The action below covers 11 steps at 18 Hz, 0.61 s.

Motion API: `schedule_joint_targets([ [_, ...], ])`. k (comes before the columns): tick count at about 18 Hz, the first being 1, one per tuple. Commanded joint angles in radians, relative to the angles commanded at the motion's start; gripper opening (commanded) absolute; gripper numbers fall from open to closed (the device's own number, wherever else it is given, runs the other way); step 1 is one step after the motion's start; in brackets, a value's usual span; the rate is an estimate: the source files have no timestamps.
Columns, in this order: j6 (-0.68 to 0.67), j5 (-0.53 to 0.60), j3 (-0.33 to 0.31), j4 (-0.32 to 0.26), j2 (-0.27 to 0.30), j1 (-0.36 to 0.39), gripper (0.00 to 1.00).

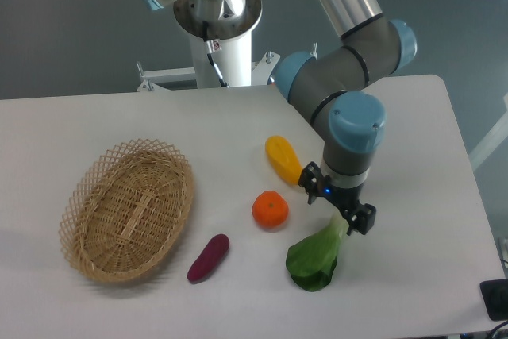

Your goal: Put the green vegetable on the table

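Observation:
The green vegetable (314,259) shows a broad dark leaf on the white table (413,275), right of centre near the front. Its pale stem runs up and to the right under my gripper (343,217). The gripper points down and is wide open above that stem end; the wrist body leaves the fingertips in view. The leaf rests on the tabletop.
An orange (270,209) sits just left of the gripper, and a yellow oblong vegetable (284,159) lies behind it. A purple eggplant-like piece (208,257) lies front centre. An oval wicker basket (127,209) stands at the left.

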Motion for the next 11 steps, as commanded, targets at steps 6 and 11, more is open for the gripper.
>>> schedule_joint_targets([
  [6,-0.008,-0.006,0.244,-0.155,-0.103,0.023,1.00],
  [11,0.044,0.001,0.355,-0.239,-0.147,0.058,1.00],
])
